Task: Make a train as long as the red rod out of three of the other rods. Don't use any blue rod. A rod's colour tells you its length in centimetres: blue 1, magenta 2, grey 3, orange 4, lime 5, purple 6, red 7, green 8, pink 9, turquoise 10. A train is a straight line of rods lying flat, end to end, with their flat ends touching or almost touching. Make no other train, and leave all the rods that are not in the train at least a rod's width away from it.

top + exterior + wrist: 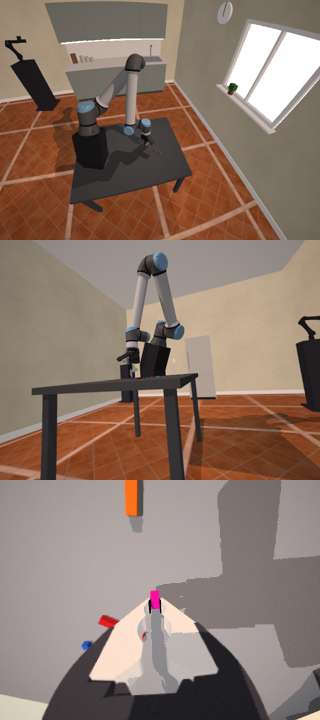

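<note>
My gripper (155, 599) is shut on a small magenta rod (155, 600), which sticks out between the fingertips above the dark table. In the wrist view an orange rod (132, 497) lies ahead at the top edge. The red rod (108, 621) lies to the left, partly hidden by my fingers, with a small blue rod (86, 644) beside it. In the top view my gripper (146, 144) hangs low over the table, with the orange rod (154, 150) and a grey rod (159, 152) lying to its right.
The arm's black pedestal (89, 149) stands at the table's left side. In the exterior view several small rods (140, 378) lie in a row near the gripper (132, 374). The table's right edge (180, 152) is close to the rods.
</note>
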Motion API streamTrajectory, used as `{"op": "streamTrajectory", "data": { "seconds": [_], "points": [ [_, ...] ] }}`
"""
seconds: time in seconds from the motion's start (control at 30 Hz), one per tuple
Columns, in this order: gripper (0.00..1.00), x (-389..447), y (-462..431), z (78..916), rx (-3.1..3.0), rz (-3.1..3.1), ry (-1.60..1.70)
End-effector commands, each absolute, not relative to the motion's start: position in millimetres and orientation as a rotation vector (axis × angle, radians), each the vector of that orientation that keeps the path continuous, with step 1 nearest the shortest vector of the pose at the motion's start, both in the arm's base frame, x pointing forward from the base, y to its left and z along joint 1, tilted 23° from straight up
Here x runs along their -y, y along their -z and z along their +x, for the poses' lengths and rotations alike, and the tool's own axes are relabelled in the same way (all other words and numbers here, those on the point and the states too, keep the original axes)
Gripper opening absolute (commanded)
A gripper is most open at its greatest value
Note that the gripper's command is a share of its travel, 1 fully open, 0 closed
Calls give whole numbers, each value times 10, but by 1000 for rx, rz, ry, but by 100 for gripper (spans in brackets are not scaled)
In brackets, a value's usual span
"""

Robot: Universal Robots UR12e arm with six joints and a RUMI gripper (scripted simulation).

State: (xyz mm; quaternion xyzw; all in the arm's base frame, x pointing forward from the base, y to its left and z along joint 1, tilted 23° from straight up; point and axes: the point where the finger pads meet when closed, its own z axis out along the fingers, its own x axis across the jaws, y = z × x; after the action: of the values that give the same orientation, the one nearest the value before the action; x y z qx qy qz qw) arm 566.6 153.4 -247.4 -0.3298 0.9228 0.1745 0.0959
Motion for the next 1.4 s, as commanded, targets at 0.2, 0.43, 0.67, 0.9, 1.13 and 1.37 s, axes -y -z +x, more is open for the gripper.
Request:
{"op": "streamTrajectory", "data": {
  "seconds": [0.2, 0.43, 0.67, 0.9, 1.13, 1.37],
  "points": [
    [0, -1527, 2473, 5673, -2734, -977, -516],
    [0, -1525, 2473, 5674, -2734, -977, -516],
    [0, -1525, 2473, 5674, -2734, -977, -516],
    [0, -1525, 2473, 5674, -2734, -977, -516],
    [0, -1528, 2480, 5674, -2734, -977, -516],
    [0, -1541, 2512, 5676, -2734, -977, -516]
  ]
}}
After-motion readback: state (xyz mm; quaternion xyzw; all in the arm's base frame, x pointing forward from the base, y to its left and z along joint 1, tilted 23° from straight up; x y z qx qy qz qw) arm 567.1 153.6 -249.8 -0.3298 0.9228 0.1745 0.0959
